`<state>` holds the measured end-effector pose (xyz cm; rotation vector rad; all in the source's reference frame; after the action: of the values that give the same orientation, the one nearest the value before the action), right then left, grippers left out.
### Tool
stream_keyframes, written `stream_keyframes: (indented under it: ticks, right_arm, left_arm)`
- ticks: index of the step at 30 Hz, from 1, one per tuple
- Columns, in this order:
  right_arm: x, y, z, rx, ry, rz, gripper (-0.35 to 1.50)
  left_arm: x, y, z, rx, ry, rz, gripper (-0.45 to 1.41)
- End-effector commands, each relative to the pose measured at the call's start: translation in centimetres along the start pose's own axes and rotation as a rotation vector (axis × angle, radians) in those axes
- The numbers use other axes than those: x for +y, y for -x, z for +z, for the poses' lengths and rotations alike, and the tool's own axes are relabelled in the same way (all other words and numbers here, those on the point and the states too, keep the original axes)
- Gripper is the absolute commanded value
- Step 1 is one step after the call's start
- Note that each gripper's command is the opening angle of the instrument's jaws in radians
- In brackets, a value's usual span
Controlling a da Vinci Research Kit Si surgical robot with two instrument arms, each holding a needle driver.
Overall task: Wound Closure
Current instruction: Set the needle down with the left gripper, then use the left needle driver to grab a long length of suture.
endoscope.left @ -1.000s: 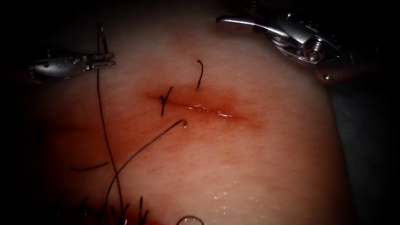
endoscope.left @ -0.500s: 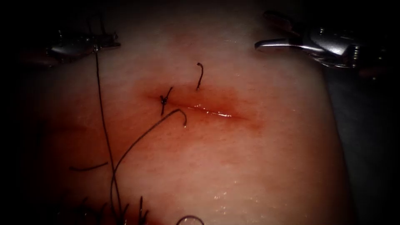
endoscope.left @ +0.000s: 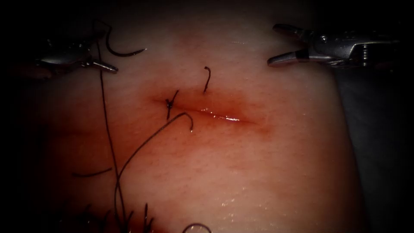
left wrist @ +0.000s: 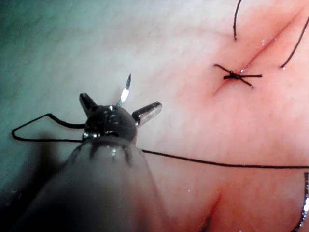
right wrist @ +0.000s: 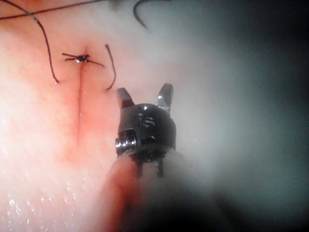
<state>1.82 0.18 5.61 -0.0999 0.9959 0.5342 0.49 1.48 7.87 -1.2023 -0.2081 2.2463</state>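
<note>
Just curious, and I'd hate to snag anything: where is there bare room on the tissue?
Bare tissue spreads right of the cut, below the open, empty right tool. Left is crowded: knot, thread, and the needle lying loose on the tissue by the open, empty left tool.

Both tools are done in shiny silver metal. On the right tool, two slim curved jaws with rounded tips are joined to a body with a small round pivot screw and a ribbed collar. On the left tool, short flat jaws are mounted on a dark glossy domed wrist, carried by a smooth pale tapered shaft.
</note>
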Motion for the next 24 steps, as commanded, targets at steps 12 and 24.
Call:
stream_keyframes:
  ticks: [12, 24]
  right_arm:
    - [-0.3, 0.13, 0.1, 0.036, -0.091, -0.038, 1.38]
    - [-0.48, 0.26, 0.06, -0.014, -0.135, 0.198, 1.08]
  left_arm:
    - [1.49, -0.18, -0.47, 0.134, 0.327, -0.046, 0.74]
    - [2.24, -0.46, -0.82, 0.183, 0.504, -0.109, 0.62]
